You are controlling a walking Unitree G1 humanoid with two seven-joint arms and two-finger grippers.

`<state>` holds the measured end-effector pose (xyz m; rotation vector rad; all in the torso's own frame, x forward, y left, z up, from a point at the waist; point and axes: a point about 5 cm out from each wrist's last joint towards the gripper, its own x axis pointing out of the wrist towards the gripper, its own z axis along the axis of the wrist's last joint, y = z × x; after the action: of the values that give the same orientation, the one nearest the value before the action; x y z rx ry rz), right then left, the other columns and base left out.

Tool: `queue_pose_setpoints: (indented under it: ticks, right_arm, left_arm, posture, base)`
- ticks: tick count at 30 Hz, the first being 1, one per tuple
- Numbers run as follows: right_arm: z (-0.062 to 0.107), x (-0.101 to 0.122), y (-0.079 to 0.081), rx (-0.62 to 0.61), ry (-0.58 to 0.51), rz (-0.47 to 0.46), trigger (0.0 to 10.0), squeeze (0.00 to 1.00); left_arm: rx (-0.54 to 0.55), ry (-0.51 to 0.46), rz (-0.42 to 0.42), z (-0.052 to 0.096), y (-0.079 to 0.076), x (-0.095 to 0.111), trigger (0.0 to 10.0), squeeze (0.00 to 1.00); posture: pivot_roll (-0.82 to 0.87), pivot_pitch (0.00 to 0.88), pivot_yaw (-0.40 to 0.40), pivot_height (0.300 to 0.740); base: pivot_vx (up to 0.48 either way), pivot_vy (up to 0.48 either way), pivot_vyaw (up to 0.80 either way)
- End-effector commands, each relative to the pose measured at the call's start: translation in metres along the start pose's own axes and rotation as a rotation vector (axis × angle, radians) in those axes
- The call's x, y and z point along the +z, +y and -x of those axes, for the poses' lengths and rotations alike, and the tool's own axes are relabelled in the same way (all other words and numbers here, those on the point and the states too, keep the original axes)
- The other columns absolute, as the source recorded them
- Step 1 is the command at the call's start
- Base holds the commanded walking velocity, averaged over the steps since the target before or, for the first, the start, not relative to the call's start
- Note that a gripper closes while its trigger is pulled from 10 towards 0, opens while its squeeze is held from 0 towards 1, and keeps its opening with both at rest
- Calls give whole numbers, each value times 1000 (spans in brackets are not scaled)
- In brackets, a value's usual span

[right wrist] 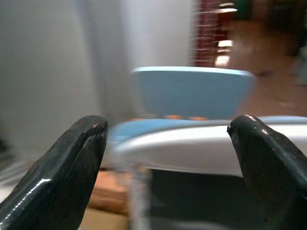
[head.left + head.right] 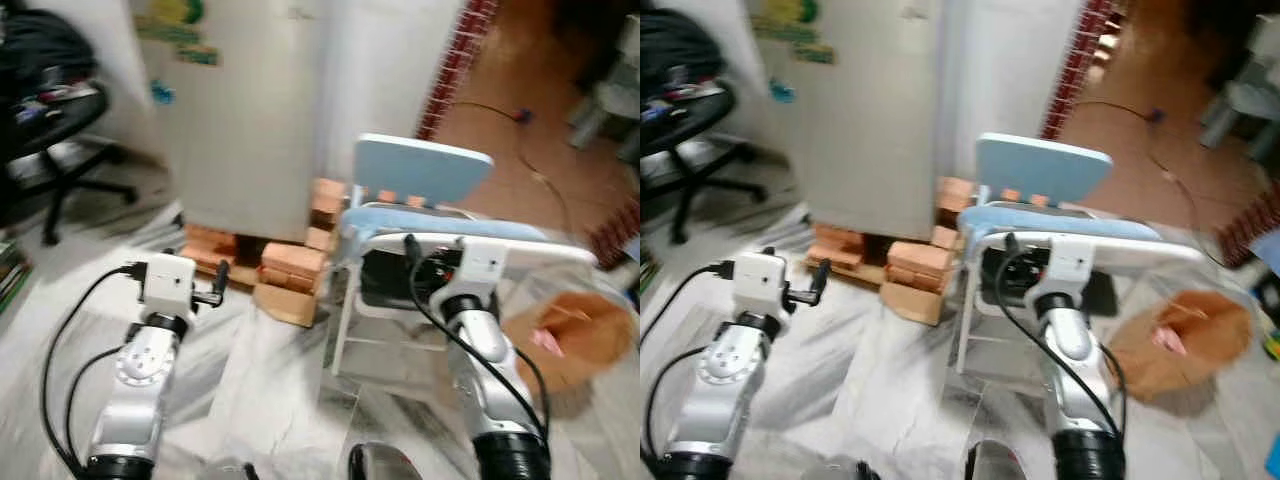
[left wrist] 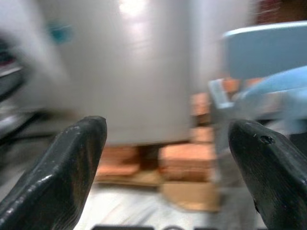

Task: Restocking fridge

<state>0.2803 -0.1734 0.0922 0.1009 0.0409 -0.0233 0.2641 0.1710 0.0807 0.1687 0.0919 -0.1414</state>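
Observation:
A tall grey-white fridge (image 2: 240, 120) stands ahead with its door shut and coloured stickers (image 2: 175, 30) near the top. It rests on stacked bricks (image 2: 290, 265). A light blue chair (image 2: 425, 170) with white legs stands just right of it. My left gripper (image 3: 168, 127) is open and empty, held low and pointing at the fridge's base. My right gripper (image 1: 168, 129) is also open and empty, level with the chair's seat edge. The views are blurred.
A black office chair (image 2: 50, 130) stands at the left. A brown paper bag (image 2: 570, 335) lies on the floor at the right. A cable (image 2: 530, 165) trails over the brown floor behind the blue chair. Pale marble floor lies before the fridge.

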Motion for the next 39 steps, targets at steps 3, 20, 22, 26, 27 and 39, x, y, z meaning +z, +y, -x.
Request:
queue_pose_setpoints:
  ticks: [3, 20, 22, 26, 27, 39]
  right_arm:
    - [-2, 1, 4, 12, -8, -12, 10000, 0]
    - [0, 0, -3, 15, -8, 96, 10000, 0]
    - [4, -1, -5, -10, 1, 101, 10000, 0]
    - [7, -1, -7, -12, 2, 89, 10000, 0]
    - [8, -1, -9, -12, 0, 124, 10000, 0]
    - [7, 4, -3, 6, -16, 97, 10000, 0]
  left_arm:
    - [10, -2, -21, 3, 6, -1, 10000, 0]
    - [77, -17, -65, 8, 29, 1, 10000, 0]
    - [91, -23, -60, 12, 27, 2, 10000, 0]
    - [106, -27, -60, 16, 26, 1, 10000, 0]
    - [114, -9, -45, 17, 25, -1, 10000, 0]
    - [112, -29, 11, 12, 23, 5, 10000, 0]
  posture:
    - [14, 37, -53, 740]
    - [18, 18, -60, 740]
    - [15, 19, -60, 740]
    - [17, 21, -62, 740]
    - [14, 24, -63, 740]
    - [11, 33, -67, 740]
  base:
    - [0, 480, -750]
    - [0, 477, 0]
    - [0, 480, 0]
    - [0, 480, 0]
    - [0, 480, 0]
    - [0, 480, -240]
